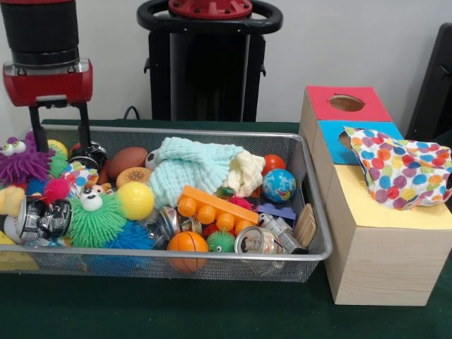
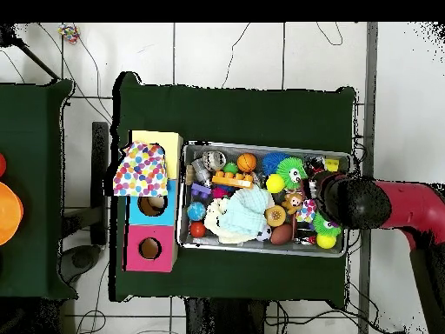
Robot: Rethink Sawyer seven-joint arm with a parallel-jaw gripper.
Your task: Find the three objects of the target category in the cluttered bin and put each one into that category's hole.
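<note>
- I see one red-and-black gripper [image 1: 60, 127] over the wire mesh bin's [image 1: 314, 212] left end, its two thin black prongs spread apart, holding nothing.
- I count several spiky rubber balls, purple [image 1: 21, 161], green, blue and pink [image 1: 97, 220], and two smooth yellow balls [image 1: 135, 200].
- One mint waffle-weave cloth [image 1: 187, 171] lies mid-bin.
- One wooden box [image 1: 367, 247] carries a polka-dot fabric piece [image 1: 399, 171]; two round holes show.
</note>
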